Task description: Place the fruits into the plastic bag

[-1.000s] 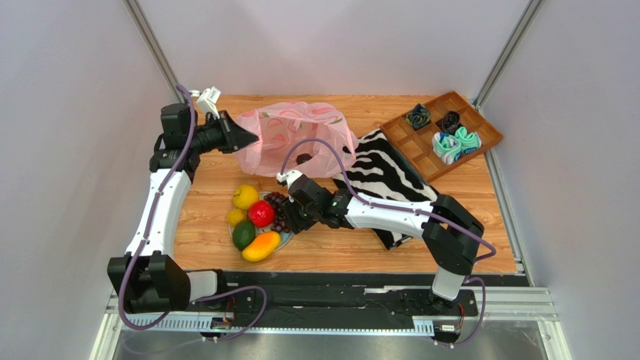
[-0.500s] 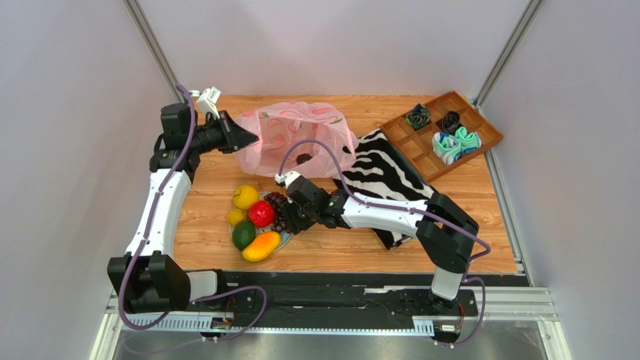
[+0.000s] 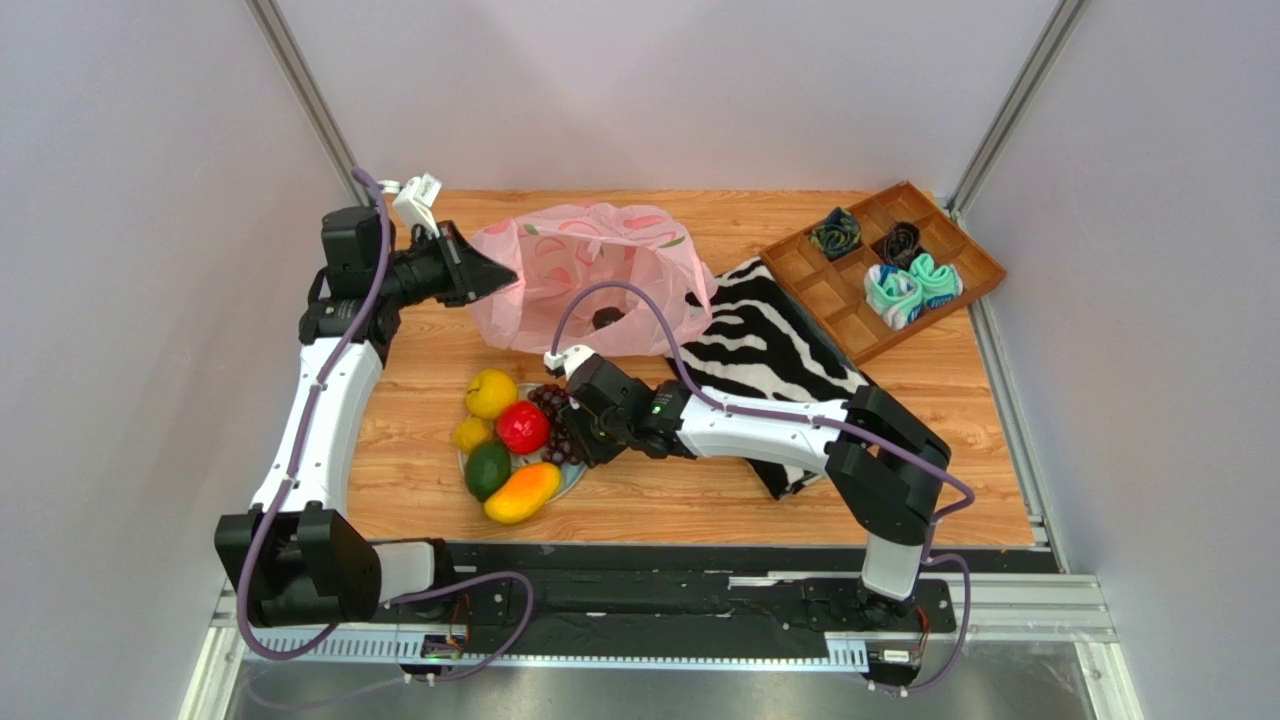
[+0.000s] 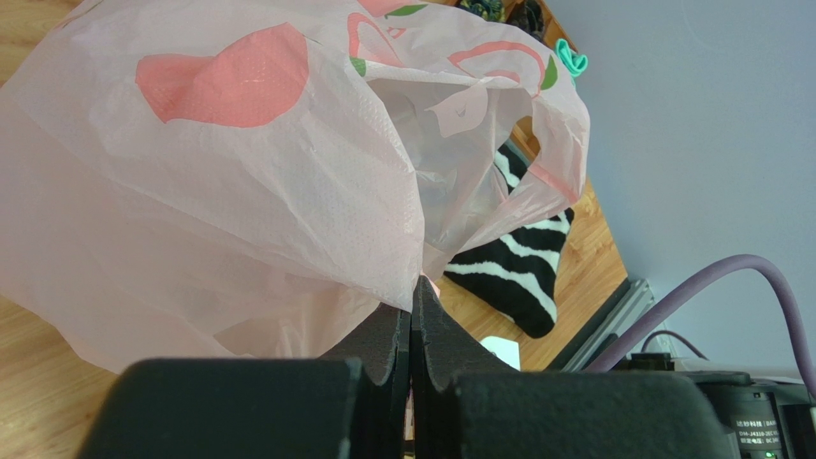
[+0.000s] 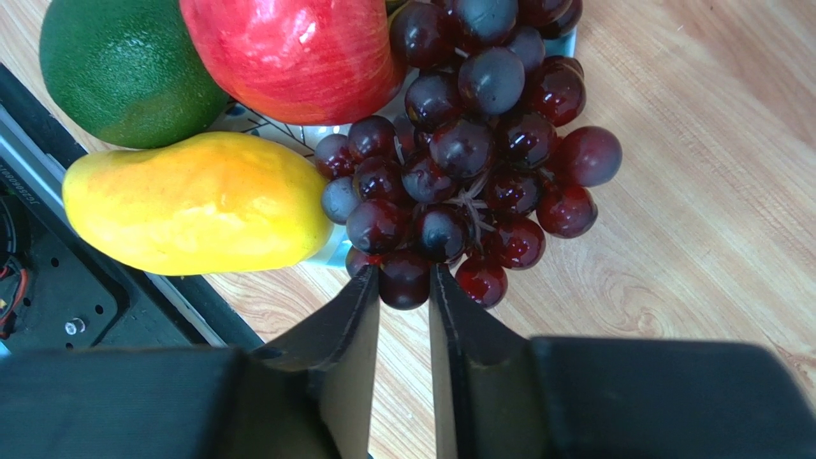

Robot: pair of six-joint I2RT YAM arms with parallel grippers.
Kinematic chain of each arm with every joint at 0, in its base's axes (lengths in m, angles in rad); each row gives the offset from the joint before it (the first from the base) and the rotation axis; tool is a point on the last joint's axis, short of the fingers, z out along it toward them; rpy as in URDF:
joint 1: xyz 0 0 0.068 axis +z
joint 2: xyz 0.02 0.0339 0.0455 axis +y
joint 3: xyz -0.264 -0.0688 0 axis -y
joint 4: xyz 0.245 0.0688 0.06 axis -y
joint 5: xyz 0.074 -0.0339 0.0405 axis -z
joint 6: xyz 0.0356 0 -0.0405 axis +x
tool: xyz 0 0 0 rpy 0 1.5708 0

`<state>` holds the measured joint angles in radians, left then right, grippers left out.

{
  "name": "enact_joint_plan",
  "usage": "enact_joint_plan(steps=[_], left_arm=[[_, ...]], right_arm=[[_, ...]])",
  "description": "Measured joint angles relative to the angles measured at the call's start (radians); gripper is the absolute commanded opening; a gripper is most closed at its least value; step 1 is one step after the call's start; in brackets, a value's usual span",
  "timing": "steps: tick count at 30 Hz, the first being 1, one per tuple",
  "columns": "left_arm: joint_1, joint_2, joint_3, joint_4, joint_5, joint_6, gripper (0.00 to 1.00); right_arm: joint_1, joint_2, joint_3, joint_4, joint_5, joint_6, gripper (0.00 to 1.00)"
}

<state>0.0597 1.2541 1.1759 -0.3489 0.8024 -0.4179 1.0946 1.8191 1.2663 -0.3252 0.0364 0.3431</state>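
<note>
Wooden table carries plastic bag; zebra cloth; compartment tray; fruit plate.

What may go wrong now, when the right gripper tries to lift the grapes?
The right gripper meets only one berry at the edge of the grapes, so the hold may slip.
The grapes lie against the mango and the red fruit; lifting may roll these.
The left gripper pinches one edge of the bag; its mouth may sag shut.

Zebra cloth flat on worktop to my right; wood tray just beyond, w/ four cloth rolls inside.
</note>
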Motion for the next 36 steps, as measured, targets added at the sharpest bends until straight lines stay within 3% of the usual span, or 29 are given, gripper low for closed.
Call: enact_joint_plan(steps=[8, 36], left_arm=[[0.000, 0.000, 0.000, 0.000, 0.000, 0.000, 0.00], [0.000, 0.001, 0.000, 0.000, 0.001, 0.000, 0.00]], right_arm=[[0.004, 0.000, 0.005, -0.010, 0.003, -0.008, 0.00], [0.011, -0.063, 0.059, -0.042, 0.146, -0.068, 0.00]])
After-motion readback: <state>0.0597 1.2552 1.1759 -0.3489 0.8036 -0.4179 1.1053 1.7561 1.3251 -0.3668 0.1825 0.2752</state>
